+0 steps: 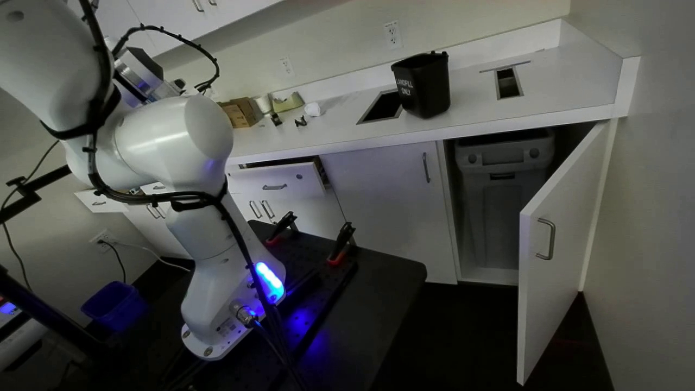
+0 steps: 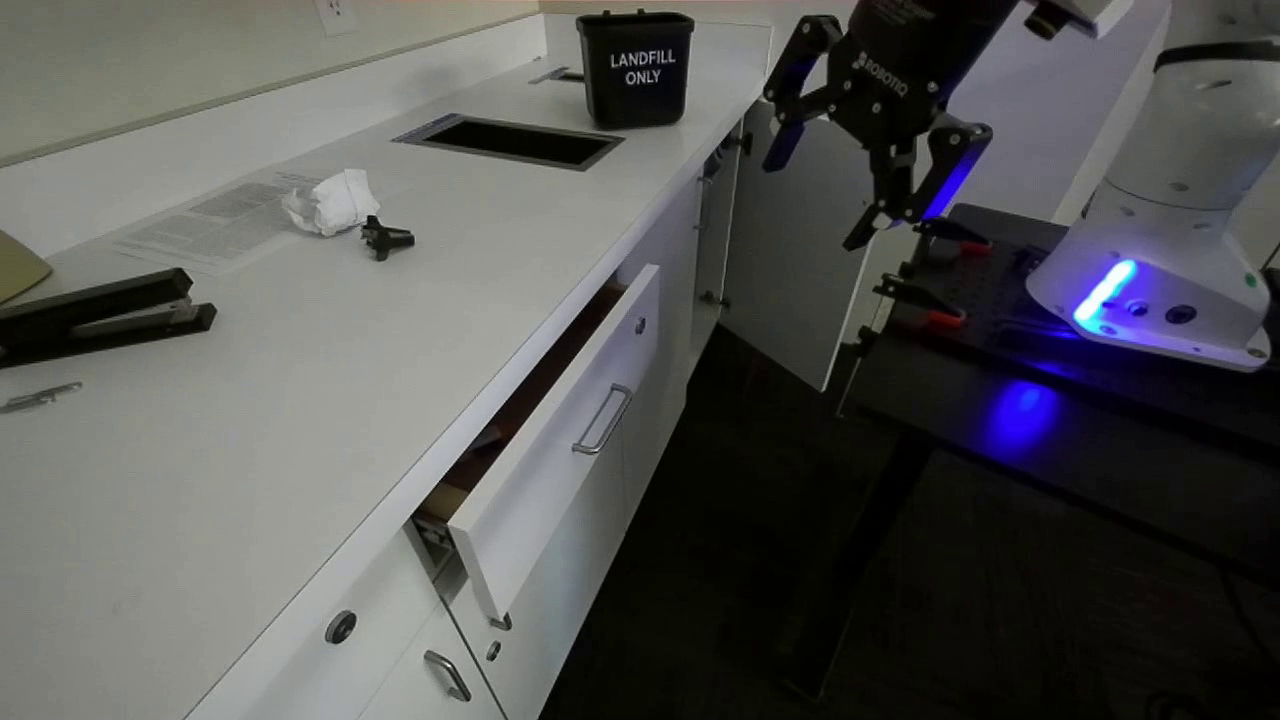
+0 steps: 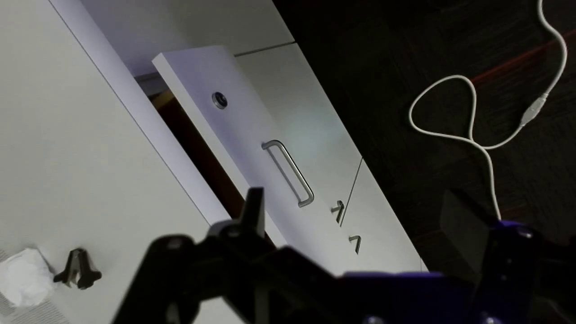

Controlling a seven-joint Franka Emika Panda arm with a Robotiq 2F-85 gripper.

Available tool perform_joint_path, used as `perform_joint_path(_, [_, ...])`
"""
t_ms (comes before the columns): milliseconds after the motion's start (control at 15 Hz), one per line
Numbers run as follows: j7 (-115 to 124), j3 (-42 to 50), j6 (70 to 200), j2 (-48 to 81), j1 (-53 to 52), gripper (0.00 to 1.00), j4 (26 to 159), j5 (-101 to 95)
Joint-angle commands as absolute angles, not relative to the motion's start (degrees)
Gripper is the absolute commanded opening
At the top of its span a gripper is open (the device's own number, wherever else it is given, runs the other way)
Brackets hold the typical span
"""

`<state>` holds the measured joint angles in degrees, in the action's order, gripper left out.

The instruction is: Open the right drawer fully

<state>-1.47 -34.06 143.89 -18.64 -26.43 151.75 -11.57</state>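
Observation:
The right drawer point(image 1: 282, 179) has a flat white front with a round lock and a metal bar handle point(image 2: 605, 420). It stands partly pulled out, just under the counter edge. It also shows in the other exterior picture point(image 2: 560, 450) and in the wrist view point(image 3: 238, 121); its inside is mostly dark, with a light tan edge. My gripper point(image 2: 815, 200) is open and empty, in the air above and out from the drawer front, apart from the handle. In the wrist view the fingers point(image 3: 353, 198) are spread wide, with the handle point(image 3: 292, 173) beyond them. In an exterior view the arm hides the fingers.
A black landfill bin point(image 2: 637, 75) stands on the white counter point(image 2: 300, 400) beside a rectangular cutout. A tall cabinet door point(image 1: 562, 239) stands open. The black robot table point(image 1: 380, 293) carries clamps point(image 1: 342, 244). A stapler point(image 2: 100, 315) and crumpled paper point(image 2: 335, 203) lie on the counter.

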Motion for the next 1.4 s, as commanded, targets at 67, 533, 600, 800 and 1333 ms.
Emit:
perform_joint_path(67, [3.9, -39.7, 139.4, -16.0, -24.4, 1.00, 150.4, -23.3])
perform_joint_path(533, [35.5, -59.8, 128.4, -8.8, -14.9, 1.00, 149.2, -57.0])
perform_joint_path(600, [40.6, -62.1, 126.1, -7.7, -13.4, 1.00, 149.2, -60.5])
perform_joint_path(800, [54.3, -66.3, 118.3, 0.3, -9.0, 1.00, 149.0, -71.0])
perform_joint_path(1333, [55.0, -60.9, 119.4, 2.5, -13.0, 1.00, 149.3, -72.7])
